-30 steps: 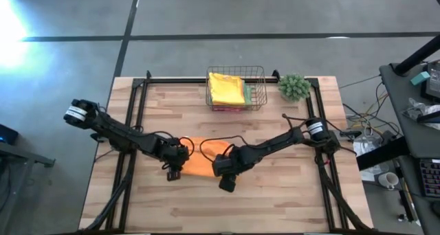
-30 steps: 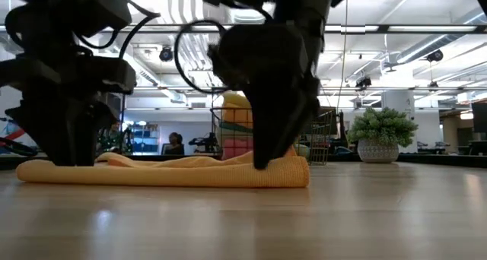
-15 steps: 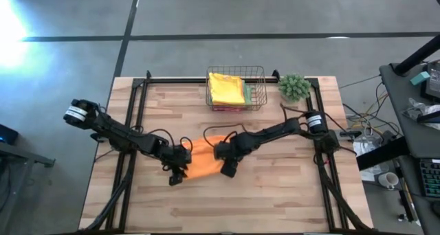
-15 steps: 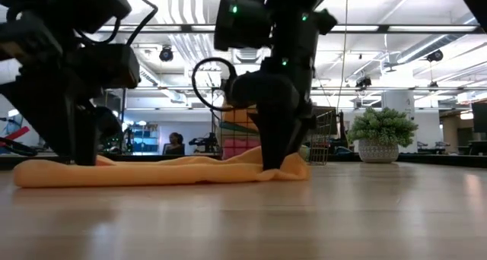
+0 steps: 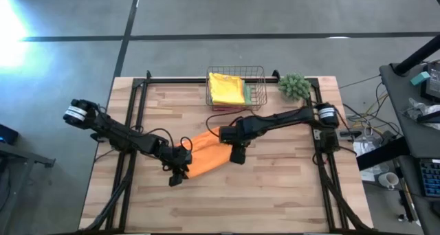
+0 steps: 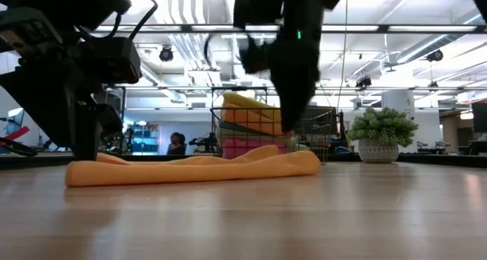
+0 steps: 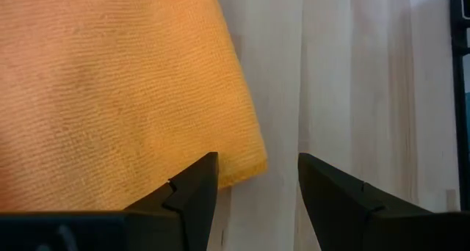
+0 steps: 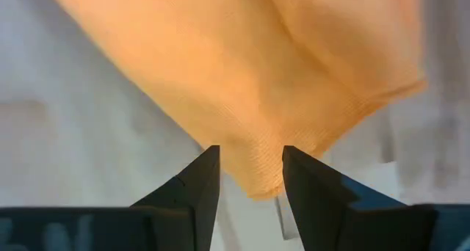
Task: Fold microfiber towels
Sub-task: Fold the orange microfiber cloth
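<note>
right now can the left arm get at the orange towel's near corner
Probably yes. The left end effector is open, with the orange towel corner lying between its fingers on the bare table. The right end effector is at the towel's other end, out of the way.

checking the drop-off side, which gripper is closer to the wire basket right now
Right. The right gripper sits just in front of the wire basket, over the orange towel's basket-side end. The left gripper is at the towel's opposite end, farther out toward the table's left.
</note>
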